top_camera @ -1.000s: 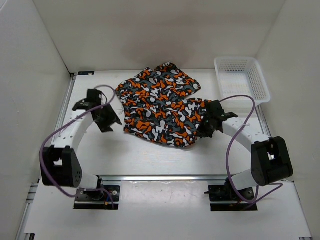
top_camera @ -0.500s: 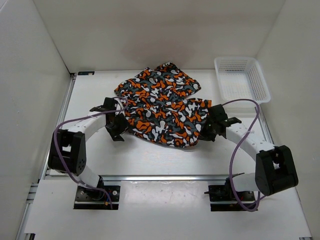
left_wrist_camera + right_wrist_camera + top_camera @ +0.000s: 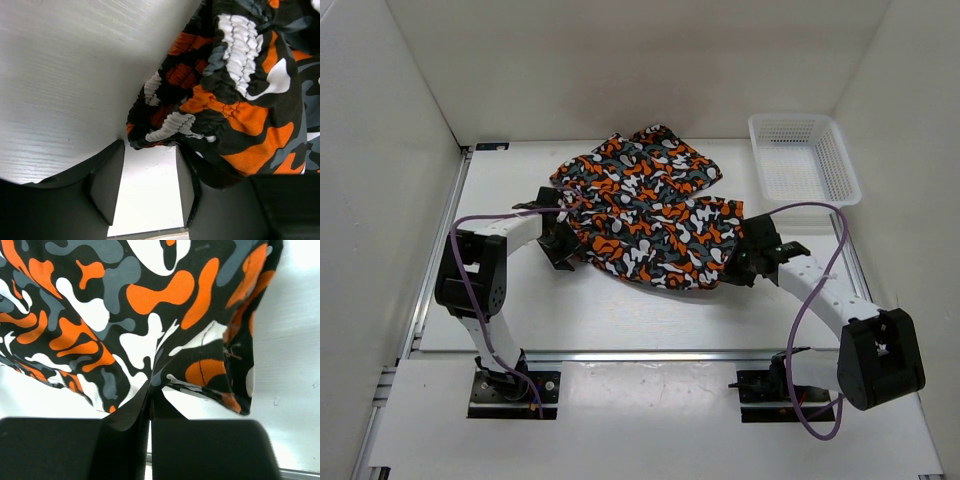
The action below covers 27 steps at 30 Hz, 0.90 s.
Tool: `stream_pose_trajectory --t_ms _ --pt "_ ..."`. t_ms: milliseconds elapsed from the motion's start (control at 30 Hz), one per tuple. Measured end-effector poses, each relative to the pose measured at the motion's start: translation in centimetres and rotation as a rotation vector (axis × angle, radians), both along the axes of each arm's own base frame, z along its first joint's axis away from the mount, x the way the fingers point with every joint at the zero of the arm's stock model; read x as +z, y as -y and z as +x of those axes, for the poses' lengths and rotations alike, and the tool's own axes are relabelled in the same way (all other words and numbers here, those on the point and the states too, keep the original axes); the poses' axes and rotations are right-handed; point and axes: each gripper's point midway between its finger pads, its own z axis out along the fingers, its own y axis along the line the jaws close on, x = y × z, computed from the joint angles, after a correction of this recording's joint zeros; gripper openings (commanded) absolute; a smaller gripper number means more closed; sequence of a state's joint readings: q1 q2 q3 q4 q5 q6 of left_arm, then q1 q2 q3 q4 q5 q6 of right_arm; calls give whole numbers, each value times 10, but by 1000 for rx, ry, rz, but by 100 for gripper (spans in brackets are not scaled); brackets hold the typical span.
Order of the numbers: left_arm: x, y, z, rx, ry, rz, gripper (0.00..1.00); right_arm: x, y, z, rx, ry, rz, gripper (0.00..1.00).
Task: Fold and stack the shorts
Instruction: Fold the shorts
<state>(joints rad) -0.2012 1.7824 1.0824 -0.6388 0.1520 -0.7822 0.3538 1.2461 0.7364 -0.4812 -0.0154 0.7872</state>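
Note:
The shorts, printed in orange, black, white and grey blotches, lie partly folded on the middle of the table. My left gripper is at their left edge. In the left wrist view its jaws stand open, with the gathered waistband corner of the shorts at the fingertips and fabric draped over the right finger. My right gripper is at the near right corner of the shorts. The right wrist view shows it shut on the hem of the shorts.
A white mesh basket stands at the back right corner of the table. White walls enclose the table on three sides. A metal rail runs along the near edge by both arm bases.
My left arm has come down to the shorts' left edge. The right gripper has drifted slightly right and nearer, still pinching the hem.

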Motion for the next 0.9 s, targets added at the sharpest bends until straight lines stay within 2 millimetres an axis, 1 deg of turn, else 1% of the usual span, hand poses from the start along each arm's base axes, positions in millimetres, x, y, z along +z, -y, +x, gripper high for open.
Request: stream_pose_trajectory --t_ms 67,167,200,233,333,400,467,533,633,733,800,833,900 --pt "0 -1 1 8 4 5 49 0 1 -1 -2 -2 -3 0" --pt "1 -5 -1 20 23 20 50 0 2 -3 -2 -5 -8 0" --pt "3 -6 -3 22 29 26 60 0 2 -3 -2 -6 -9 0" --pt "6 -8 -4 24 39 32 65 0 3 -4 -2 -7 -10 0" --pt "22 -11 -3 36 90 39 74 -2 4 -5 -3 -12 -14 0" --pt "28 -11 1 41 115 37 74 -3 4 -5 -3 -14 -15 0" --pt "25 -11 4 41 112 39 74 -3 4 -5 -3 -13 -15 0" --pt "17 -9 8 38 92 45 71 -3 4 -5 -3 -14 -15 0" --pt "1 -6 12 29 49 53 69 -3 4 -5 -3 -13 -15 0" --pt "2 -1 22 18 57 51 69 -3 4 -5 -3 -13 -15 0" --pt "1 1 27 11 60 49 65 -3 4 -5 -4 -13 -16 0" --pt "1 2 28 7 58 49 59 -3 4 -5 -4 -13 -16 0" --pt "0 2 30 -1 58 48 53 -3 4 -5 -4 -13 -17 0"
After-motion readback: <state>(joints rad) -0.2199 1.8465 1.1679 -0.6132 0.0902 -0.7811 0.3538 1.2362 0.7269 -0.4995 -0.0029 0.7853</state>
